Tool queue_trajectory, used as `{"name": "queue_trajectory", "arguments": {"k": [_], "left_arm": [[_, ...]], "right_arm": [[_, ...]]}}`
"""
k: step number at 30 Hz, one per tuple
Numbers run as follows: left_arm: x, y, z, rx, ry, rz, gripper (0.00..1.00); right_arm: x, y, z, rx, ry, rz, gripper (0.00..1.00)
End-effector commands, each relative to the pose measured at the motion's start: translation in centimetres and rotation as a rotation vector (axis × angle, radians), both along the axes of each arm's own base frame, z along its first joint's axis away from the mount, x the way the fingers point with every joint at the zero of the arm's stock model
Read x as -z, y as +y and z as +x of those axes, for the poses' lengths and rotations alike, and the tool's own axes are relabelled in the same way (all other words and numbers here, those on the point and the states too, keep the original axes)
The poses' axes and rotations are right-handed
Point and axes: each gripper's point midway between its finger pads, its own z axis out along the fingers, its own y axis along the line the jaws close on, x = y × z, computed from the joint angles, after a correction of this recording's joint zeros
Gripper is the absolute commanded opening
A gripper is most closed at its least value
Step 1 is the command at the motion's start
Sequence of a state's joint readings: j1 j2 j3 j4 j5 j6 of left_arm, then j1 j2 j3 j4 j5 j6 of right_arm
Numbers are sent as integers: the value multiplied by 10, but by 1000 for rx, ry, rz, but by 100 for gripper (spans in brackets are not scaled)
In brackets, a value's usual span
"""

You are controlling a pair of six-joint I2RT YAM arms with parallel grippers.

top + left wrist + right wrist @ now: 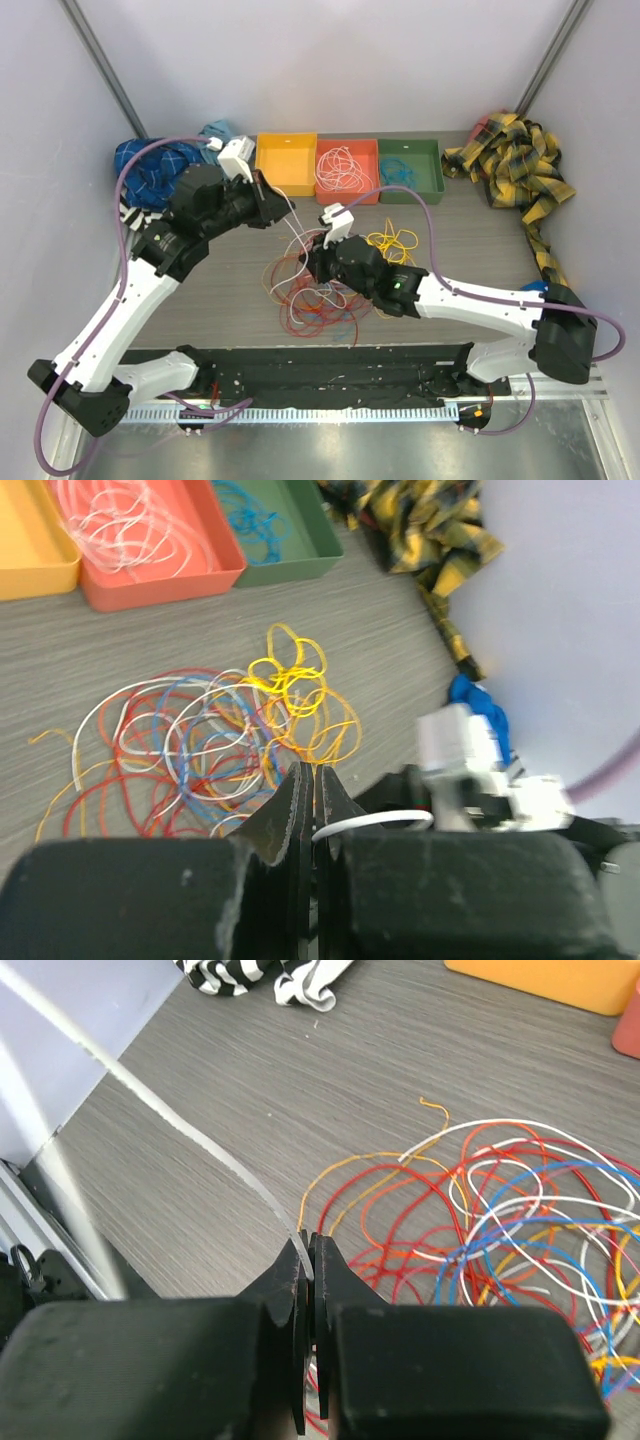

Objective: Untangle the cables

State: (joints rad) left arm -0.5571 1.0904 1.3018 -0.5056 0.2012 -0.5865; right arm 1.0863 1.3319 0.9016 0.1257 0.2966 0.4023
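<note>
Left gripper (312, 780) and right gripper (308, 1250) both clamped on white cable (200, 1142), tangle (315, 300) mid-table, bare tabletop (230, 300) leftward

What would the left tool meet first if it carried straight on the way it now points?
Probably the table's right side, near the yellow-and-black cloth, lying well ahead of the left tool, which is shut on a white cable; depth is hard to judge.

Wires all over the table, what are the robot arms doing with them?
Both arms pinch one white cable: the left tool and the right tool are each shut on it, and it stretches between them above the tangle of coloured cables. The red tray holds a white bundle, the green tray a blue cable.
</note>
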Motion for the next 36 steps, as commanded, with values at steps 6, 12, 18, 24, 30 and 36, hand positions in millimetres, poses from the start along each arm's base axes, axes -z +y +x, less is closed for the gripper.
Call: {"name": "queue_trajectory", "arguments": {"k": [6,12,18,24,30,36], "left_arm": [[63,33,9,-172,84,154,99],[72,58,10,-289,72,194,100],[88,89,-3,-420,91,201,100],[103,98,-19,-439,83,151,100],[109,99,-29,-418,110,149,100],[122,100,-39,-408,146,139,100]], "right_arm": [[-47,-44,-4,87,-72,58,1],[-96,-55,8,143,-162,39,1],[-161,-69,45,242,-216,108,1],[-249,-97,102,374,-288,269,1],[-298,-112,170,501,-364,266,1],[-337,-136,231,580,-422,299,1]]}}
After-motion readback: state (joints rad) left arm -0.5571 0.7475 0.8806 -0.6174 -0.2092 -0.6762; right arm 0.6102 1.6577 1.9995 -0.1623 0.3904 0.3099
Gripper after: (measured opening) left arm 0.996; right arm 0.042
